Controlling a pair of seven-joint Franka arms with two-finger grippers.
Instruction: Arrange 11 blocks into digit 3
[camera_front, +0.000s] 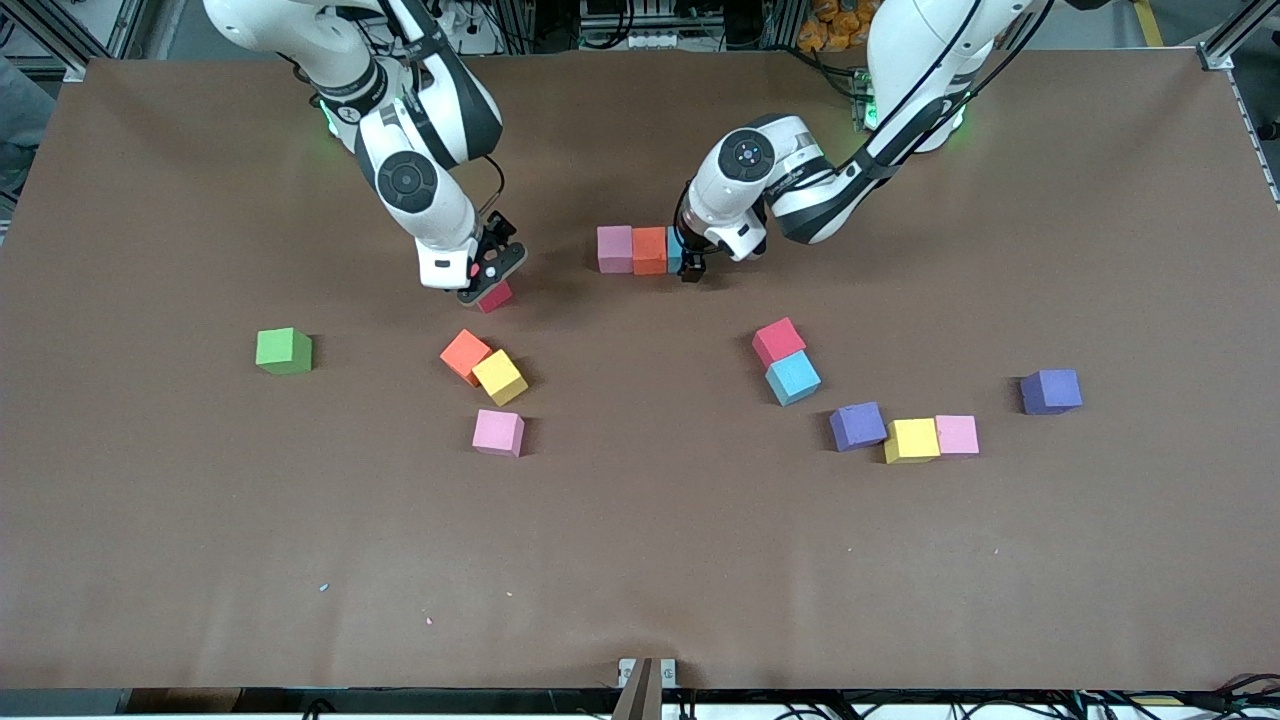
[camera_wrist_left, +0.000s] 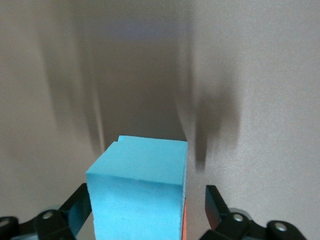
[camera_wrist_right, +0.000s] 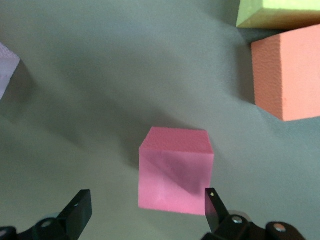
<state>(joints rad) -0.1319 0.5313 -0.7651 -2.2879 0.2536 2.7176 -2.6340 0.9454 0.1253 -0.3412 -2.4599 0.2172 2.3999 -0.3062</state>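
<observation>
Table (camera_front: 640, 560): brown matte surface.

Started figure: 3 small foam cubes in a touching row, pink cube (camera_front: 614, 248), orange cube (camera_front: 649, 250), light blue cube (camera_front: 675, 250), lying near the arms' bases.

Left gripper (camera_front: 690, 268): low at the light blue cube (camera_wrist_left: 140, 195). Fingers released, one on each side of the cube with gaps showing.

Right gripper (camera_front: 488, 280): directly over a pink cube (camera_front: 495, 296) resting on the table. Fingers spread wide above the cube (camera_wrist_right: 175, 172), not gripping.

Loose blocks: an orange-yellow pair (camera_front: 484, 366) with a pink cube (camera_front: 499, 432) nearer the camera; a pink-blue pair (camera_front: 786, 360); a purple, yellow, pink row (camera_front: 905, 432); 1 purple cube (camera_front: 1051, 391) apart. 1 green cube (camera_front: 284, 351) sits toward the right arm's end.
</observation>
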